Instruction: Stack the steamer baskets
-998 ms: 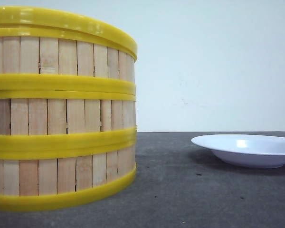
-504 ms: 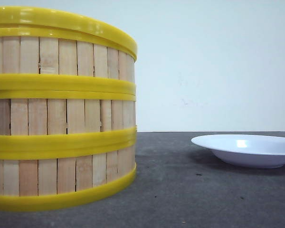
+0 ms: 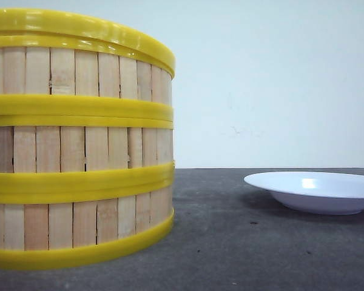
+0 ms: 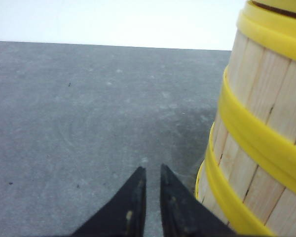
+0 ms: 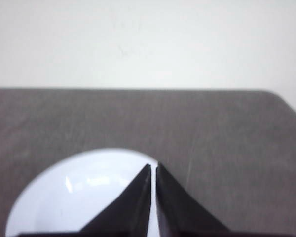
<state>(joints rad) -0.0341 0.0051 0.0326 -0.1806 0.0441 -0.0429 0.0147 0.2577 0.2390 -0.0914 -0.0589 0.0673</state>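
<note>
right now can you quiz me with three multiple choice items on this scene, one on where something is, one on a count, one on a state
1. Seen from the front, where is the white plate relative to the stacked steamer baskets?
A. on top of them
B. to their right, apart from them
C. behind them

2. How many baskets are in the stack?
A. one
B. two
C. three

3. What is the left gripper doing?
A. clamped on a yellow ring
B. nearly closed and holding nothing
C. spread wide around the stack

Answers:
1. B, since bare table lies between plate and stack.
2. C, since three slatted tiers show between yellow rings.
3. B, since the left wrist view shows its fingers close together over bare table beside the stack.
</note>
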